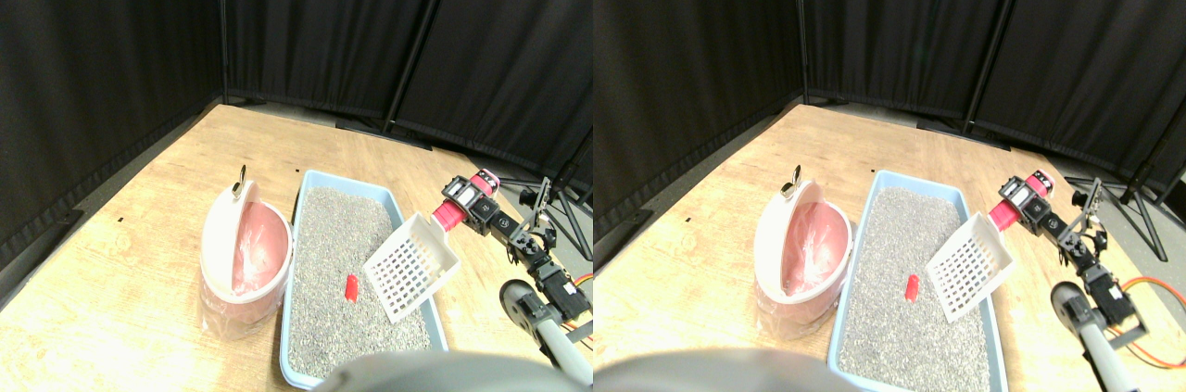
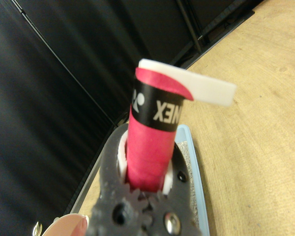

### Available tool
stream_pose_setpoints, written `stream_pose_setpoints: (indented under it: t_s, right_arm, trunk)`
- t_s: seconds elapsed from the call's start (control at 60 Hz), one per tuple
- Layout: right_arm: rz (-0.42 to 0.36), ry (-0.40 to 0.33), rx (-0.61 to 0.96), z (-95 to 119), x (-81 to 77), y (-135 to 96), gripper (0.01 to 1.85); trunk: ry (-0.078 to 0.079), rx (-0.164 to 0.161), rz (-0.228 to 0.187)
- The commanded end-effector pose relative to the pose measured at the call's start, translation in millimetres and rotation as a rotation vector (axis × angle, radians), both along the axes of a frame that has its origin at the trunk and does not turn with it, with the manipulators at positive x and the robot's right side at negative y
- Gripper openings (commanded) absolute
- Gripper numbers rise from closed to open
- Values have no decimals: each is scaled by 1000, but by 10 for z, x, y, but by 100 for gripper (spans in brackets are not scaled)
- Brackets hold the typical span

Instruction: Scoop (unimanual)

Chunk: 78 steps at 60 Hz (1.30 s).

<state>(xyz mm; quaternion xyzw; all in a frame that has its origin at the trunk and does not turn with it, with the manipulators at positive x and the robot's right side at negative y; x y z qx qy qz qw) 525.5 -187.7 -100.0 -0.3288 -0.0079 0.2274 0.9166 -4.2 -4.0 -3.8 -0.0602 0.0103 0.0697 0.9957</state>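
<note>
The right gripper is clamped on the thick pink-wrapped handle of a white slotted plastic scoop; in the wrist view the dark jaws stand against both sides of the wrap, so the grasp is plain. The scoop hangs above the right-hand part of a pale blue rectangular litter tray filled with grey granules. Its basket is tilted, open face toward the tray's centre, lower edge near the granules; whether it touches them cannot be told.

The target, a small red cylindrical piece, lies on the granules near the middle of the tray, just beside the scoop's lower left corner and apart from it. A pink round bin with a white swing lid and clear liner stands on the wooden tabletop, touching or nearly touching the tray's left wall.

Step in hand, by judgement: approach, scoop positioned ahead of the pickup. The piece is not yet in the basket.

Next move calls for:
1. Lowering the leading edge into the granules just short of the piece.
2. Driving it leftward beneath the piece.
3. Levelling the basket before lifting, so the piece does not roll out.
</note>
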Motion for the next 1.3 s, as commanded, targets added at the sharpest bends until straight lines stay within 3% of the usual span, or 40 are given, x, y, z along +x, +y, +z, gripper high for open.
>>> stream_pose_setpoints:
  t_s: [0.017, 0.2, 0.467, 0.65, 0.683, 0.817, 1.15, 1.3]
  right_arm:
    - [65, -14, 2, -3, -30, 144, 5]
    - [124, 8, 19, -148, -40, 268, 5]
    - [94, 91, 48, -369, -23, 405, 5]
    - [65, 183, 96, -729, -124, 553, 5]
    - [77, 230, 158, -862, -198, 605, 5]
    - [74, 277, 168, -1033, -282, 714, 5]
    - [-28, 286, 220, -975, -190, 682, 5]
    - [-145, 312, 306, -899, -132, 607, 5]
  trunk:
    - [23, -24, 14]
    - [25, -33, 24]
    - [33, -37, 33]
    - [40, -46, 39]
    - [42, -49, 41]
    - [43, -54, 49]
    - [47, -61, 53]
    - [47, -57, 47]
